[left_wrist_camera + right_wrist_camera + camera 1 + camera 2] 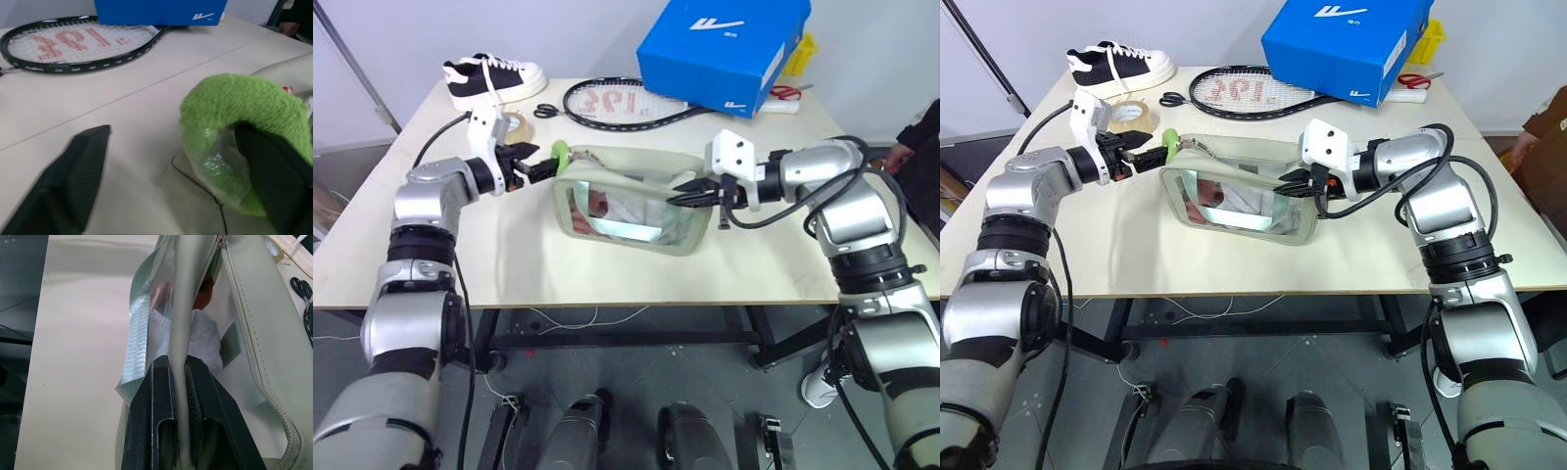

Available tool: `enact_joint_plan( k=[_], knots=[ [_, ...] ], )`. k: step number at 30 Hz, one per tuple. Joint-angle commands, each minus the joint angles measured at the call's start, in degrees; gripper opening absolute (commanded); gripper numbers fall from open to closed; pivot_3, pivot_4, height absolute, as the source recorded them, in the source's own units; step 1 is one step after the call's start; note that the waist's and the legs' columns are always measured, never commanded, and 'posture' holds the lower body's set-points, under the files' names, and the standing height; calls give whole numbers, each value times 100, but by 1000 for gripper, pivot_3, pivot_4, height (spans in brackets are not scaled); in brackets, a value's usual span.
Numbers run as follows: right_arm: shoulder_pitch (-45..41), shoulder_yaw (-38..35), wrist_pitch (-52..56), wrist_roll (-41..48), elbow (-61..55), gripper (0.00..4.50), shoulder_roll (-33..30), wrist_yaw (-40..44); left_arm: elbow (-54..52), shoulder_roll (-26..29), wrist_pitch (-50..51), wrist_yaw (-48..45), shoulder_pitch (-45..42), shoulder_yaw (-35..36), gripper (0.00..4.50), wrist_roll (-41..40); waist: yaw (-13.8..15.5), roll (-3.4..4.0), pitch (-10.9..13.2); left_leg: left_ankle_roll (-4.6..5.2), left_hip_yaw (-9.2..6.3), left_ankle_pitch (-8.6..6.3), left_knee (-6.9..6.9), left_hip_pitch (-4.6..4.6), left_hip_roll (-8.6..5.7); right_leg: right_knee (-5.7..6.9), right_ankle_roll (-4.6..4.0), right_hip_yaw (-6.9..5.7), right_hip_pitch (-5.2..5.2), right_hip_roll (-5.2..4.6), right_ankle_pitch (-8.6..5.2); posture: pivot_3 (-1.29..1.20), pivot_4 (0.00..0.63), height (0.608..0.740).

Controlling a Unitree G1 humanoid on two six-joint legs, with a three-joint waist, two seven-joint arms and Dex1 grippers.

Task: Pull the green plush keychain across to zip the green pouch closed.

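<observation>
Lying across the middle of the counter (509,274), the green pouch (631,201) shows white cloth and something reddish through its clear front window. At its left end sits the green plush keychain (562,151). The left gripper (540,166) has its fingers spread, one finger (68,181) clear of the plush and the other against it (not clamped, as far as the wrist view shows). The right gripper (178,396) is pinched tight on the pouch's upper front edge at the right end. Bare counter lies along the near edge, in front of the pouch. Toward the far edge are a racket (626,101), a blue shoebox (724,49), scissors (546,110), a tape roll (1131,113) and a black sneaker (494,78).
</observation>
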Motion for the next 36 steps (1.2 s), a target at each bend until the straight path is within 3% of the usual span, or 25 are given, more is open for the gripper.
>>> enact_joint_plan(
  k=[1, 6, 12, 17, 26, 30, 33, 36],
  knots=[
    [-15, -68, 14, 86, -228, 0, 6, -5, 29, 17, -261, -92, -199, 5, 2608, 73, 1, 0, 0, 0, 0, 0, 0, 0, 0, 0, 0, 0, 0, 0, 0, 0, 150, 740],
    [-7, -55, 57, 108, -276, 0, 33, -15, 334, -88, -585, 25, -191, -36, 55, 250, 5, 0, 0, 0, 0, 0, 0, 0, 0, 0, 0, 0, 0, 0, 0, 0, 150, 740],
    [-29, -80, 96, 108, -274, 0, 50, -55, 331, -80, -609, -12, -323, 77, 55, 198, -5, 0, 0, 0, 0, 0, 0, 0, 0, 0, 0, 0, 0, 1, 0, 0, 150, 740],
    [-61, -108, 94, 91, -225, 0, 58, -128, 195, 35, -257, -105, -932, 362, 55, -114, 0, -4, 2, 0, -1, 0, 2, -2, 0, 0, 0, -3, 0, 1, 0, 0, 150, 740],
    [-27, -102, 58, 38, -200, 0, 60, -249, -1240, 126, -1081, -862, -568, -1059, 55, 940, -14, -2, 2, 0, 0, 0, 1, 3, -1, 0, 1, -2, 5, 2, 0, 0, 150, 740],
    [-8, -120, 54, 21, -214, 0, 29, -295, -1170, 225, -1325, -863, -519, -1164, 55, 1125, -14, -3, 2, 0, 1, 0, 0, 0, 2, 2, 0, 1, -2, 3, 0, 0, 150, 740],
    [-4, -119, 32, 14, -191, 0, 15, -306, -1085, 265, -1341, -895, -604, -1113, 987, 1118, -12, -2, 2, 1, 1, 0, 0, 0, 1, 1, 0, 1, -2, 2, 0, 0, 150, 740],
    [-19, -119, 3, -4, -154, 0, 18, -330, -937, 353, -1304, -753, -765, -1029, 2426, 1162, -3, -3, 2, 1, 1, 0, 0, 0, 1, 1, 0, 0, -1, 3, 0, 0, 150, 740]
  ],
)
